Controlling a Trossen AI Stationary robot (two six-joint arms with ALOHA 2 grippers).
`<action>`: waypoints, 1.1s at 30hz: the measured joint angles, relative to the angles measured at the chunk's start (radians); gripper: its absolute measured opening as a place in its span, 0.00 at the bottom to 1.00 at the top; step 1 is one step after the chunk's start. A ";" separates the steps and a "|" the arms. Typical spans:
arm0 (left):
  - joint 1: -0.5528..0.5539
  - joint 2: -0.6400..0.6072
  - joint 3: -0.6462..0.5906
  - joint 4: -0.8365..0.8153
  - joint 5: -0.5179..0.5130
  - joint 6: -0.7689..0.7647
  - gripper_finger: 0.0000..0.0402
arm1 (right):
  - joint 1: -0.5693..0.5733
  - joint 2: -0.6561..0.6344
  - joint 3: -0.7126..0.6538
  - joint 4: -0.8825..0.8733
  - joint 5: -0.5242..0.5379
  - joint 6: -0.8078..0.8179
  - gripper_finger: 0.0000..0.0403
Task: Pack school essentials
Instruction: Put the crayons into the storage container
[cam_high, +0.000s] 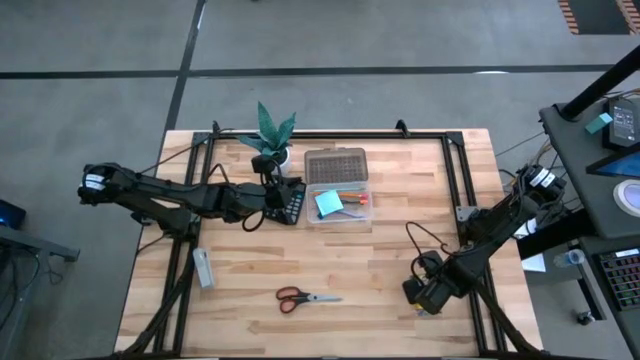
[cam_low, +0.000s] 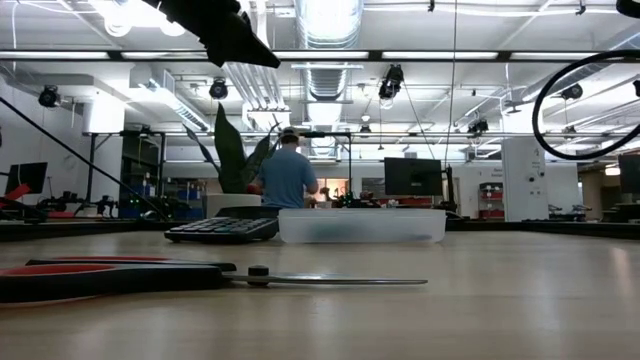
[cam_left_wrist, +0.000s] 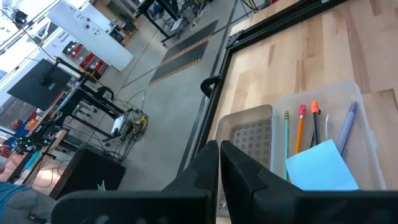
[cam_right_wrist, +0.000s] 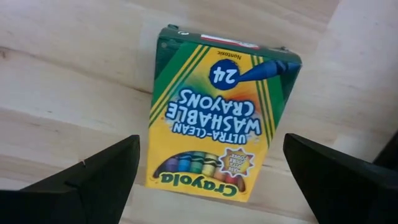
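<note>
A yellow-green crayon box (cam_right_wrist: 217, 112) lies flat on the table near its front right. My right gripper (cam_right_wrist: 210, 149) points down over it, open, with one finger on either side and a gap to the box on both. In the high view the gripper (cam_high: 425, 292) covers most of the box. Red-handled scissors (cam_high: 305, 297) lie flat near the front edge. A clear box (cam_high: 338, 205) at mid-table holds a light-blue note pad (cam_left_wrist: 320, 165) and pens (cam_left_wrist: 301, 127). My left gripper (cam_left_wrist: 219, 168) hangs shut above a black calculator (cam_high: 292, 208), just left of the clear box.
The grey lid (cam_high: 335, 165) lies behind the clear box, with a potted plant (cam_high: 270, 135) at the far edge. A small grey object (cam_high: 203, 268) lies at front left. Black frame rails (cam_high: 455, 170) border the table. A person (cam_low: 288, 175) stands far off in the room.
</note>
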 joint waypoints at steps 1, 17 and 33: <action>0.000 0.000 0.000 0.000 0.000 0.000 0.00 | 0.000 0.000 0.000 0.000 0.001 0.000 0.95; 0.000 0.000 0.000 0.000 0.000 0.000 0.00 | -0.002 0.000 -0.007 0.009 0.023 0.001 0.95; 0.000 0.000 0.000 -0.001 0.000 -0.002 0.00 | -0.002 0.000 -0.056 0.076 0.023 0.004 0.95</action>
